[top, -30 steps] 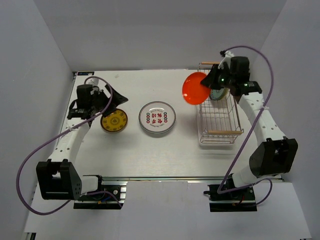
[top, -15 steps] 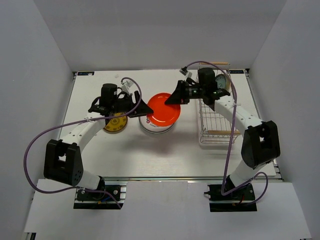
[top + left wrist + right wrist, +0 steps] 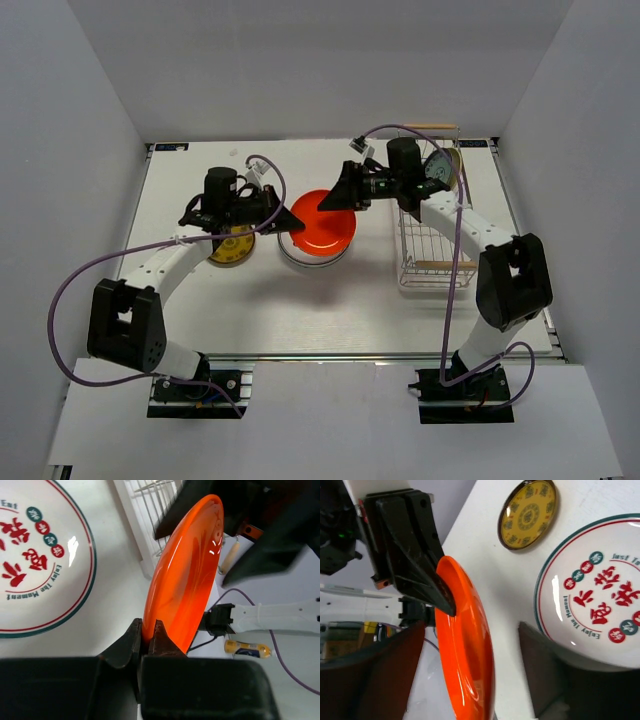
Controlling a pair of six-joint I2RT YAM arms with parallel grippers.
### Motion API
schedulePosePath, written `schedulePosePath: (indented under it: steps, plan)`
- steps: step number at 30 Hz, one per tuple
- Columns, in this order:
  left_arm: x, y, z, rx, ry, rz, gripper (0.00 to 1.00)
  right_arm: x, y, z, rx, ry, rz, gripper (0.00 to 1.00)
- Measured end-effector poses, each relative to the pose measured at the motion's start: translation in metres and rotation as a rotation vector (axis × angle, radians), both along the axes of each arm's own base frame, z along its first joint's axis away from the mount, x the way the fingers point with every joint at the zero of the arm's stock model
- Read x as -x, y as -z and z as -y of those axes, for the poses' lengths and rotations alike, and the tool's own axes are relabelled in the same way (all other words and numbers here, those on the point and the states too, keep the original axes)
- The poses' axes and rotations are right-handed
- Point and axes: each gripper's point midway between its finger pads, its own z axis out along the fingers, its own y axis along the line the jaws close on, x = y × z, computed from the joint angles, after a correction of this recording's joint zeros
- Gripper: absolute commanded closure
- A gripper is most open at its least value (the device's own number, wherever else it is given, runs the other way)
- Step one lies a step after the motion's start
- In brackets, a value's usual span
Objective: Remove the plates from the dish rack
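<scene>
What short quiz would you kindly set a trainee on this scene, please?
1. True or false: the left hand is shut on the rim of the orange plate.
2. The right hand is: A open, B shut on that plate, C out of view.
3. How many plates lie flat on the table?
Key: 1 true; 2 A; 3 two, the white plate and the yellow plate.

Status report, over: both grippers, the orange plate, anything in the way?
Left gripper shut on orange plate rim. Right gripper open around it. White plate directly beneath. Dish rack not yet empty.
</scene>
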Motion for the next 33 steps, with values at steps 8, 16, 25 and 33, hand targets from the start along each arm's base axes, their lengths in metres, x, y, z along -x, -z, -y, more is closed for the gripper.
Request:
schedulePosePath:
  steps: [8,16,25,33]
  plan:
    - [-0.01,-0.001,-0.027,-0.116,-0.219,-0.015,1.0,-0.03,0.016,0.025,0.216,0.205,0.057,0.11]
    - [-0.042,0.026,-0.114,-0.409,-0.736,-0.156,1.0,-0.049,0.004,0.125,0.544,0.69,0.184,0.11]
    - [-0.046,0.073,-0.203,-0.652,-1.052,-0.291,1.0,-0.048,0.011,0.196,0.74,0.91,0.223,0.11]
    - [-0.039,0.092,-0.231,-0.691,-1.122,-0.334,1.0,-0.046,0.025,0.224,0.82,0.935,0.195,0.11]
